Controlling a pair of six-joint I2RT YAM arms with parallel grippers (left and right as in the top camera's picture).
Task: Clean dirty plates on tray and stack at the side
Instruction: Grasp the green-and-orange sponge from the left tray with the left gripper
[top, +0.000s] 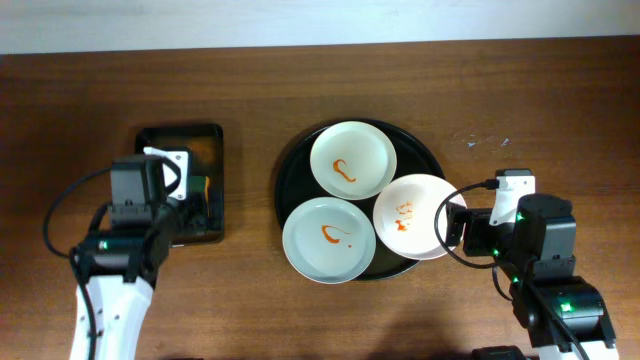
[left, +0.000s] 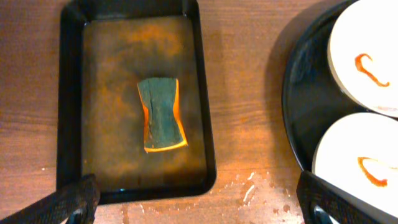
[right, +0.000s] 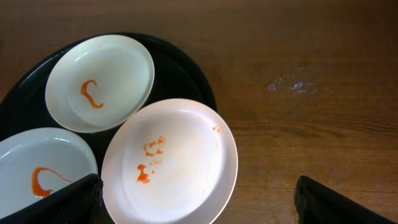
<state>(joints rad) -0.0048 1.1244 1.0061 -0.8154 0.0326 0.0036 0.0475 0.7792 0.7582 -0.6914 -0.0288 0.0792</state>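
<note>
Left of the round black tray lies a smaller rusty-brown tray holding a green-orange sponge. The left gripper hangs over it, fingers spread and empty. The right gripper is equally released near the pink plate, which overhangs the rim. The white plate sits far, the blue-green plate near, all three sauce-smeared

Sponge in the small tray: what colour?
Dark green top, orange underneath; the sponge shows best in the left wrist view.
</note>
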